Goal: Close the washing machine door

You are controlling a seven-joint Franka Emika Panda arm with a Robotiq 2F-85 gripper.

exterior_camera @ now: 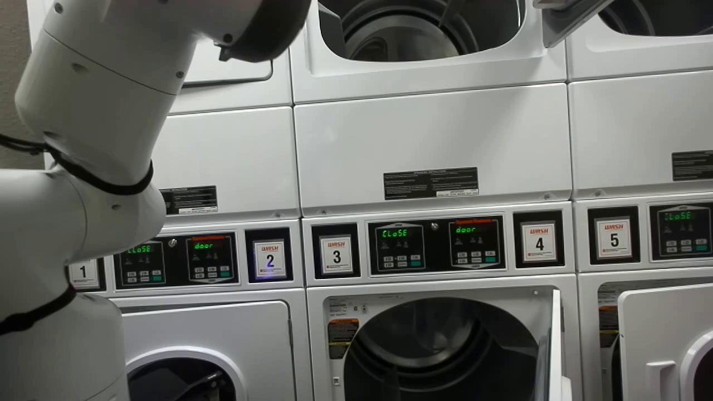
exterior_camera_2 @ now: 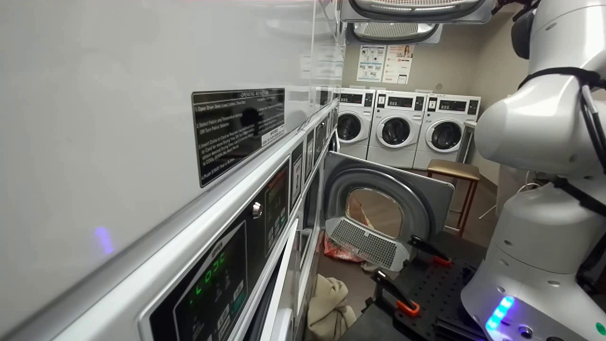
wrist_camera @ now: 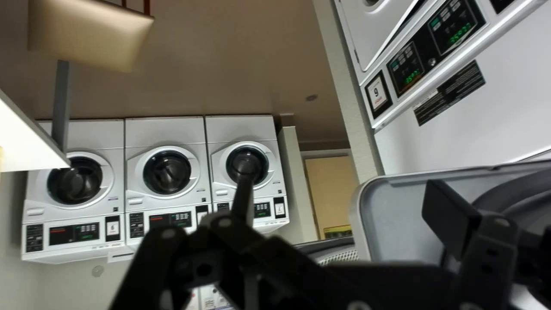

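Door (wrist_camera: 396,215) standing wide at four o'clock in the wrist view, I have the hand (wrist_camera: 340,189) spread with the door's edge showing between its fingers (wrist_camera: 450,213), likely to steer it closed.

In the wrist view, we saw washers (wrist_camera: 167,172) left, the washing machine door (wrist_camera: 397,221) lower right, partly behind the fingers (wrist_camera: 452,219).

Washing machine door (exterior_camera: 576,23) open, jutting from white upper washing machine (exterior_camera: 429,133).
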